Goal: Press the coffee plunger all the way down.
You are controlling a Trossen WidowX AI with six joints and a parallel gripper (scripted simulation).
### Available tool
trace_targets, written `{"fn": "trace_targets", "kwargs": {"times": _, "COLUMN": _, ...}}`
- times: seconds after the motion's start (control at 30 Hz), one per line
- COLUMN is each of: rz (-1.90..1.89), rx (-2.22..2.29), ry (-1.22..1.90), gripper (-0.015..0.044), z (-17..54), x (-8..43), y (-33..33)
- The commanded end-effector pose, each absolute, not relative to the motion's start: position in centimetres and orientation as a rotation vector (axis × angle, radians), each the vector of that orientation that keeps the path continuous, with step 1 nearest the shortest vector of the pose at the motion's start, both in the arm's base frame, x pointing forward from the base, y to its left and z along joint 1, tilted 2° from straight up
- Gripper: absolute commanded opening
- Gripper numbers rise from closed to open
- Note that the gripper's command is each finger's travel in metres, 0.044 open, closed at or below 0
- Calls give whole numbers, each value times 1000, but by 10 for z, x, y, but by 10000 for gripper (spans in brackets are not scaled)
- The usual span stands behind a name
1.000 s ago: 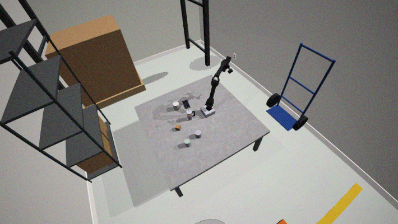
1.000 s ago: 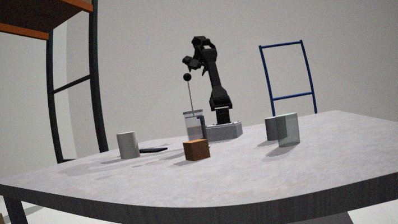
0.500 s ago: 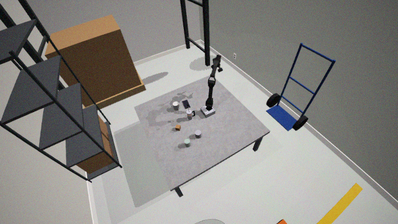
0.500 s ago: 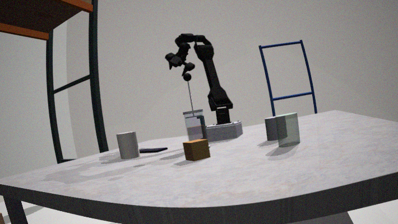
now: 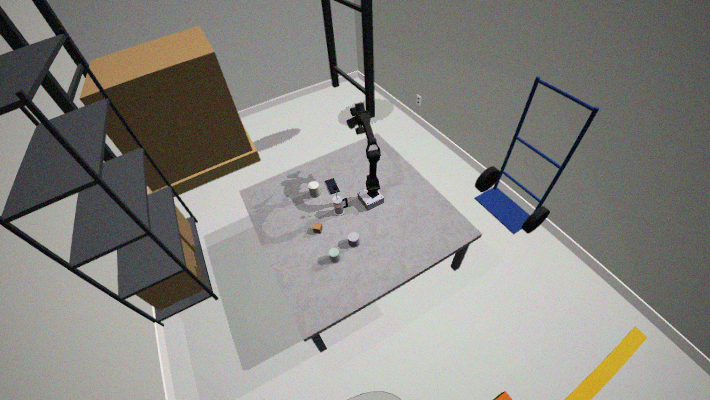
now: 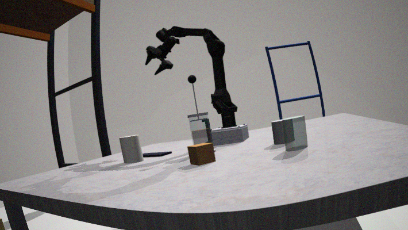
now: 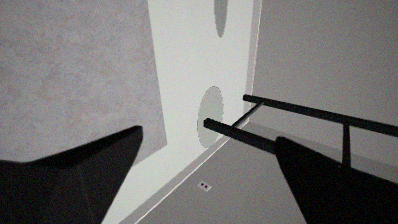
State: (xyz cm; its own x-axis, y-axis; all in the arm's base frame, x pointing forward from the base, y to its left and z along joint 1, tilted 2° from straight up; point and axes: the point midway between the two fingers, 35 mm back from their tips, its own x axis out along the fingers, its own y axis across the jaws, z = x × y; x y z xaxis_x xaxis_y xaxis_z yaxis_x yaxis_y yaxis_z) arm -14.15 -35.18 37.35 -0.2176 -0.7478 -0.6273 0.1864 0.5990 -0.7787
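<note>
claw (image 7: 207,165) fingers cut off by frame edge

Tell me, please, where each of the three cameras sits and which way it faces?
Top: high overhead, angled down at the table; whole arm shows.
Exterior: low at the table edge, facing the coffee press; arm and open gripper show.
Wrist: on the gripper, facing floor and wall; only fingers show.
Top and exterior share the press.
</note>
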Motion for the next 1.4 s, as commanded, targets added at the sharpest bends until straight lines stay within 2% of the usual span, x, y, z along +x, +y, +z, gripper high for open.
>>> {"fn": "trace_targets", "kwargs": {"times": 0.0, "rz": -929, "rx": -495, "ry": 1391, "gripper": 440, "z": 374, "x": -67, "y": -347}}
{"fn": "trace_targets", "kwargs": {"times": 0.33, "rz": -813, "rx": -405, "ry": 996, "gripper": 440, "z": 359, "x": 84, "y": -287}}
{"fn": "trace_targets", "kwargs": {"times": 0.6, "rz": -639, "rx": -233, "ry": 742, "gripper": 440, "z": 336, "x": 161, "y": -202}}
{"fn": "trace_targets", "kwargs": {"times": 1.0, "rz": -291, "rx": 83, "ry": 534, "gripper": 440, "z": 291, "x": 201, "y": -72}}
{"fn": "trace_targets", "kwargs": {"times": 1.37, "rz": -264, "rx": 99, "ry": 529, "gripper": 440, "z": 234, "x": 204, "y": -64}}
